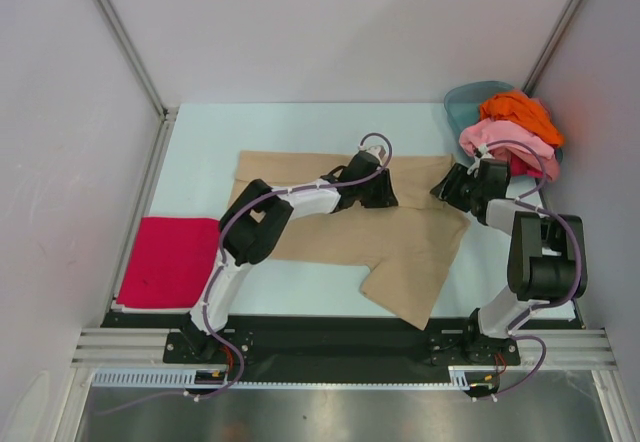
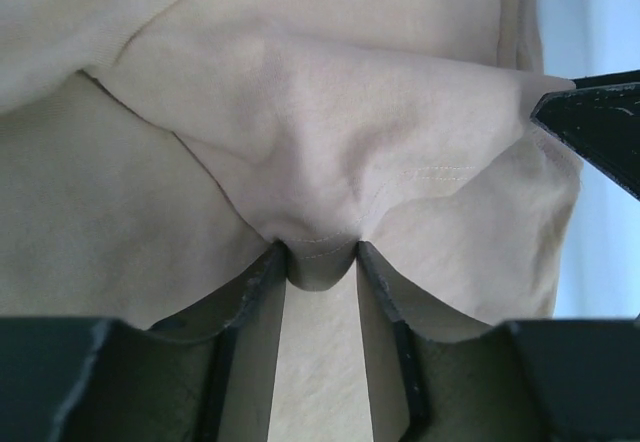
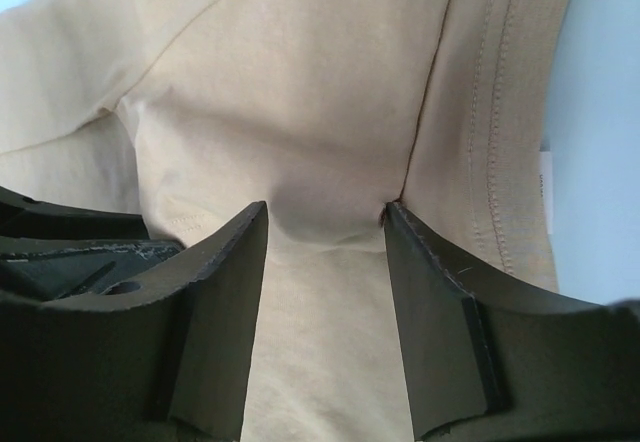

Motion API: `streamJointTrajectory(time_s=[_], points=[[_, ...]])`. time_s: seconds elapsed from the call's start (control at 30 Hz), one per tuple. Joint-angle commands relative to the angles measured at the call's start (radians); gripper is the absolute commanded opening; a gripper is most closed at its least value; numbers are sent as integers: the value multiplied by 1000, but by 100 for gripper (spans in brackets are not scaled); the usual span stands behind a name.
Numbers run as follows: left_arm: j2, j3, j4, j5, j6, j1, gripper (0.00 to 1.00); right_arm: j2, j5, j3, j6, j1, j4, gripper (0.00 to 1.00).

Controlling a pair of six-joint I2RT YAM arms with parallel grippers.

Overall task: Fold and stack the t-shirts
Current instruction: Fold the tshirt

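Dark fingertips of the left gripper (image 2: 318,254) pinch a small pucker of the tan t-shirt (image 1: 405,252), and the right gripper (image 3: 325,220) is still part open around a bunch of it beside a stitched hem. That shirt lies spread mid-table, with a folded magenta shirt (image 1: 170,260) at the left edge and pink and orange shirts (image 1: 512,127) heaped in a teal basin (image 1: 458,100) at the far right. For a clean fold, both grips should probably rise together and level, carrying the far edge over without dragging the cloth beneath.

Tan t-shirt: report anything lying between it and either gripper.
Nothing visible does. The left gripper and the right gripper each have a fold of the tan t-shirt bunched between their fingers, near its far edge. No other shirt or object lies across the cloth there.
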Motion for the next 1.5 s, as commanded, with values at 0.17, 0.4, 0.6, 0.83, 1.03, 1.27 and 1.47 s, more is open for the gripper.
streamJointTrajectory(time_s=[0.17, 0.4, 0.6, 0.83, 1.03, 1.27, 1.47], points=[[9, 43, -60, 10, 33, 7, 27, 12, -26, 40, -47, -8, -23, 53], [-29, 86, -140, 13, 63, 7, 10, -38, -76, 46, 24, -10, -17, 10], [-61, 92, -187, 32, 65, 8, 0, -100, -65, 59, 111, -13, -137, 0], [-80, 124, -259, 62, 82, 8, 2, -149, -65, 51, 147, -64, -229, 0], [-95, 133, -296, 90, 86, 10, 4, -81, -106, 65, 153, -74, -260, 0], [-129, 129, -342, 101, 100, 22, 6, -61, -122, 74, 142, -80, -273, 1], [-146, 133, -359, 165, 105, 28, 12, -66, -122, 76, 134, -97, -298, 5]])
